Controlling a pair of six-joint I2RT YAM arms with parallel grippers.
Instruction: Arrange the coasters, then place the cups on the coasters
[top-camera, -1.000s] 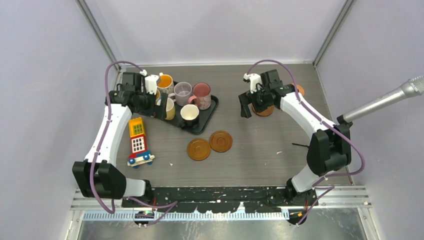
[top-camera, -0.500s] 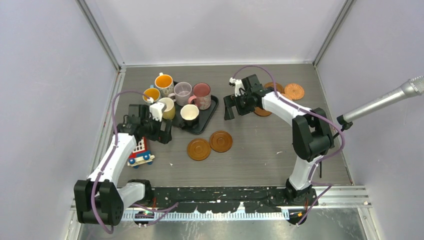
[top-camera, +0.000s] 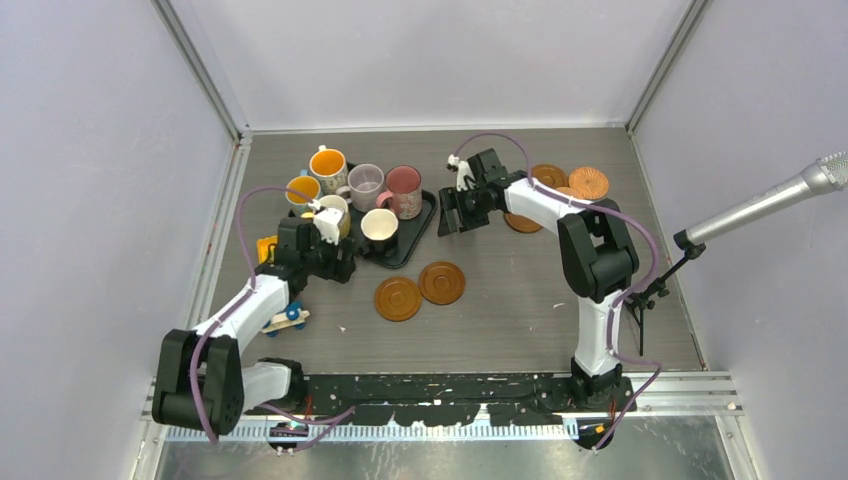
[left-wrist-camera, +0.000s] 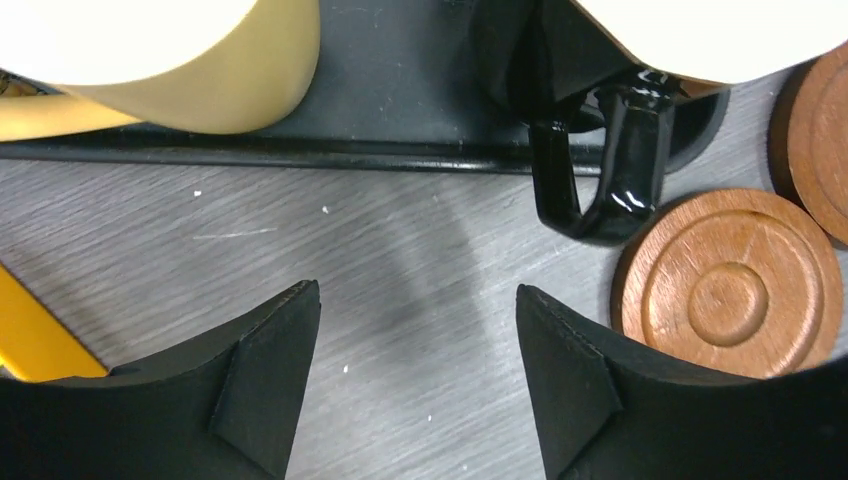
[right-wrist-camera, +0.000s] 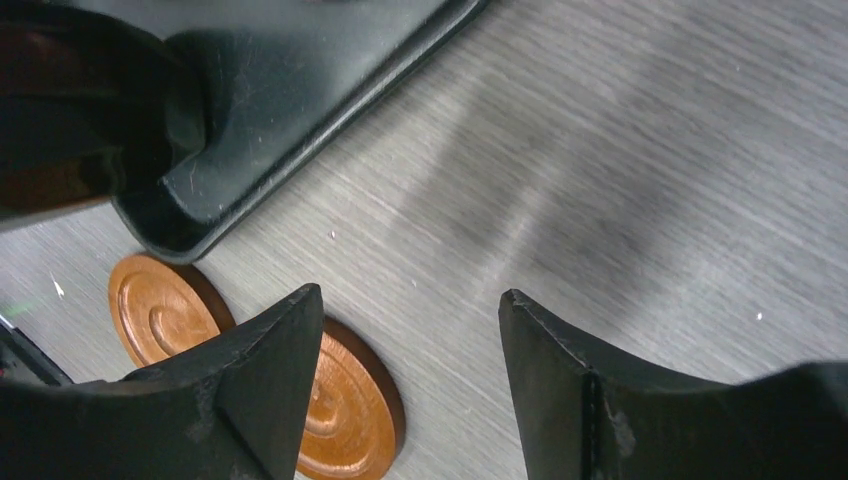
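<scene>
Six cups crowd a black tray, far left. Two coasters lie near its front edge; more sit far right, partly behind the right arm, count unclear. Left gripper and right gripper hover low by the tray, jaws apart, empty.
</scene>
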